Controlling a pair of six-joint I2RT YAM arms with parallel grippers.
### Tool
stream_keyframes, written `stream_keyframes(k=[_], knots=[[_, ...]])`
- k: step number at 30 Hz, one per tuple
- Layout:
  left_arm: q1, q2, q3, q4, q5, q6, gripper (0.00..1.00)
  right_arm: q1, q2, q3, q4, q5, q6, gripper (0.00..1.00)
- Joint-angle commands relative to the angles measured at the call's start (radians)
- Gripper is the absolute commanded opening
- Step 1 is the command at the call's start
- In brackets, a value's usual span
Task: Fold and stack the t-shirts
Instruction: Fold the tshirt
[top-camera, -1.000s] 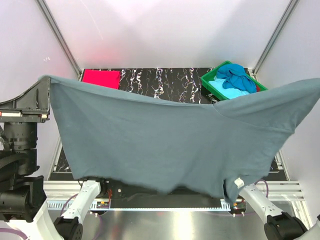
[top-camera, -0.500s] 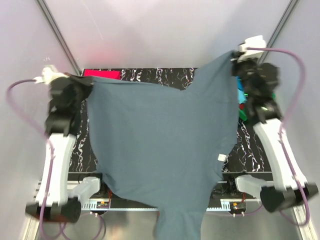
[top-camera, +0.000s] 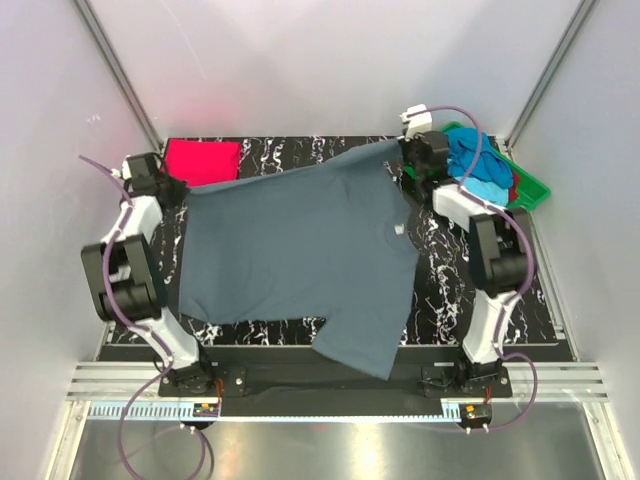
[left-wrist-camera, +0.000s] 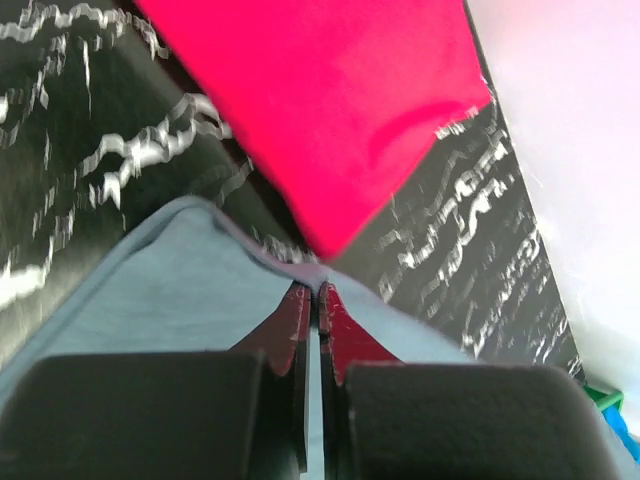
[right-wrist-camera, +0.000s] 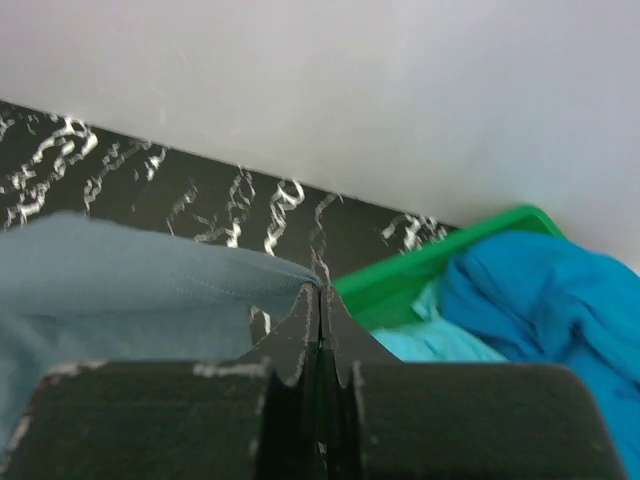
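A slate grey-blue t-shirt lies spread over the black marbled table, and its lower part hangs past the near edge. My left gripper is shut on the shirt's far left corner, which shows in the left wrist view as a cloth edge pinched at the gripper's tips. At the far right corner my right gripper is shut on the hem, with the gripper's jaws pressed together. A folded red-pink t-shirt lies at the far left, just beyond the left gripper.
A green tray stands at the far right corner beside the right gripper. It holds a dark blue t-shirt, a turquoise one and a bit of red. White walls close in the far side.
Both arms have swung down and away from the camera, carrying the grey-blue shirt from hanging stretched in the air to lying spread on the table. Both grips stayed shut.
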Motion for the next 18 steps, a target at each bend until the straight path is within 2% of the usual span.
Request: stream_keyframes(k=[1,5,8,15,18], knots=[[0.039,0.071,0.144,0.153,0.163,0.064,0.00,-0.008,0.064,0.171,0.089,-0.077,0.029,0.00],[0.070,0.206,0.277,0.114,0.264,0.145,0.00,-0.007,0.123,0.234,0.039,-0.133,0.038,0.00],[0.097,0.246,0.297,0.111,0.335,0.135,0.00,-0.007,0.114,0.220,0.019,-0.170,0.052,0.00],[0.114,0.279,0.317,0.080,0.367,0.231,0.00,0.001,-0.004,0.119,-0.056,-0.138,0.112,0.00],[0.117,0.280,0.326,0.059,0.369,0.250,0.00,0.018,-0.047,0.106,-0.142,-0.114,0.138,0.00]])
